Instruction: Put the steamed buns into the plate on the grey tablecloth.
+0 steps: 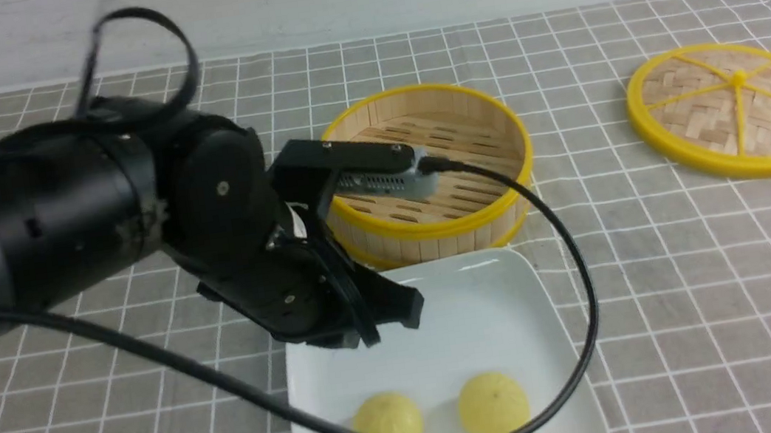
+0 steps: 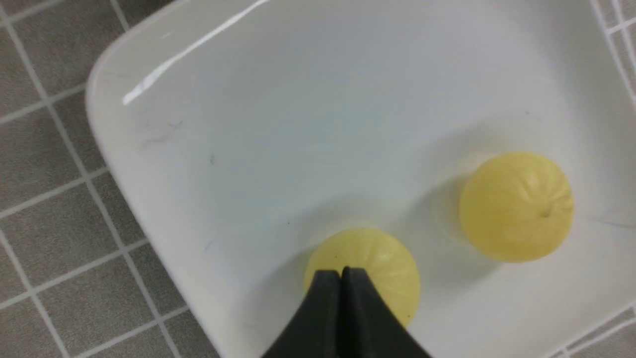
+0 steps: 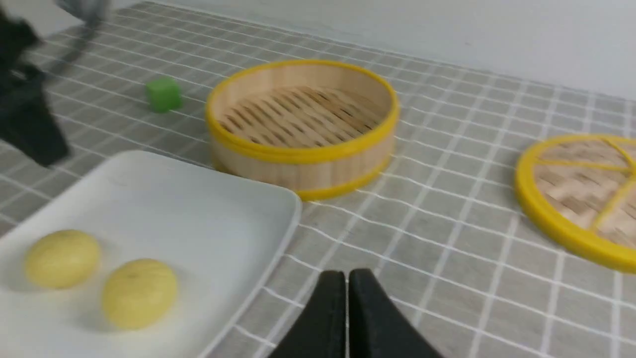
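Observation:
Two pale-yellow steamed buns (image 1: 387, 420) (image 1: 493, 405) lie side by side in the near part of the white square plate (image 1: 485, 293) on the grey tablecloth (image 1: 699, 279). They also show in the left wrist view (image 2: 367, 258) (image 2: 516, 206) and in the right wrist view (image 3: 62, 257) (image 3: 139, 292). My left gripper (image 1: 399, 319) hovers above the plate's far left part, shut and empty; its tips (image 2: 342, 272) overlap one bun in its wrist view. My right gripper (image 3: 347, 274) is shut and empty above the cloth beside the plate (image 3: 198, 209); it is out of the front view.
An empty yellow-rimmed bamboo steamer basket (image 1: 492, 180) stands just behind the plate. Its flat woven lid (image 1: 735, 108) lies at the far right. A green cube (image 3: 163, 94) sits on the cloth left of the basket. The left arm's black cable (image 1: 573, 281) loops over the plate.

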Action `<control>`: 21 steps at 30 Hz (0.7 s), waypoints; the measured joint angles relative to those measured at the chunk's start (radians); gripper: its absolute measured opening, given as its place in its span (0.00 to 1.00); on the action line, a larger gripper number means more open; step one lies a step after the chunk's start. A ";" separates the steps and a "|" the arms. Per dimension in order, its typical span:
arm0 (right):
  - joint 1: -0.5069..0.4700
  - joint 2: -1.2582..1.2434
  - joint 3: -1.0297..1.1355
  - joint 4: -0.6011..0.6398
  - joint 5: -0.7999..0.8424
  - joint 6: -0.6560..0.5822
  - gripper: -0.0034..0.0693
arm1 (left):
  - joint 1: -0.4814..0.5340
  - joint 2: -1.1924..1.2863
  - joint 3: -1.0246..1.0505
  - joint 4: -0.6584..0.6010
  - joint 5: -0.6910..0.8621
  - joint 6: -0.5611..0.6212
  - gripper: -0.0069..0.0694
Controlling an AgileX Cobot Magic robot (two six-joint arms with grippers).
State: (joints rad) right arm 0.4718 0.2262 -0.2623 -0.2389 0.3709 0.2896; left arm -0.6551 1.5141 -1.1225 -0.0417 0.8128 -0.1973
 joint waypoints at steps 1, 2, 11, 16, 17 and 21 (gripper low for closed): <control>-0.062 -0.028 0.036 0.008 -0.004 0.000 0.10 | 0.000 -0.027 0.000 0.001 0.007 0.000 0.10; -0.103 -0.059 0.060 0.018 -0.008 0.000 0.10 | 0.000 -0.051 0.000 0.002 0.013 0.000 0.10; -0.429 -0.236 0.279 0.150 -0.003 0.000 0.11 | 0.000 -0.286 0.000 0.079 0.118 0.000 0.10; -0.483 -0.237 0.279 0.179 0.001 0.000 0.11 | 0.000 -0.427 0.001 0.091 0.146 0.000 0.10; -0.488 -0.237 0.279 0.182 0.001 0.000 0.11 | 0.000 -0.446 0.001 0.092 0.151 0.000 0.10; -0.490 -0.237 0.279 0.183 0.001 0.000 0.12 | 0.000 -0.520 0.001 0.103 0.182 0.000 0.10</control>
State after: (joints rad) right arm -0.0185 -0.0108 0.0166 -0.0564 0.3723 0.2896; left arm -0.6551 0.9946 -1.1216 0.0611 0.9952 -0.1973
